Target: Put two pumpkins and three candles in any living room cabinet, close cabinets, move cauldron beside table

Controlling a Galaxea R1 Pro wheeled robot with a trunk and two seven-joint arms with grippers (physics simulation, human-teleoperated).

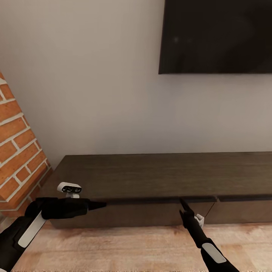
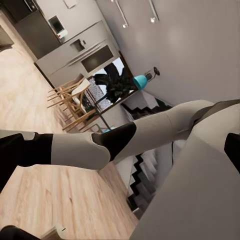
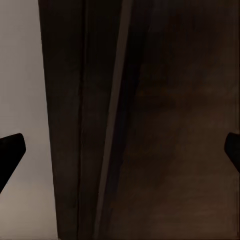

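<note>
The cabinet runs long and low along the wall, dark brown, with its flat fronts flush. My right gripper stands open at the dark gap under the cabinet's top edge, just left of the seam between two fronts. In the right wrist view the cabinet's edge lies close up between the spread fingertips of the right gripper. My left gripper hovers open and empty in front of the cabinet's left part, pointing right. The pumpkins, candles, cauldron and table are out of view.
A brick fireplace stands hard against the cabinet's left end. A black television hangs on the wall above. Pale wood floor lies before the cabinet. The left wrist view looks past my own arm to chairs and stairs.
</note>
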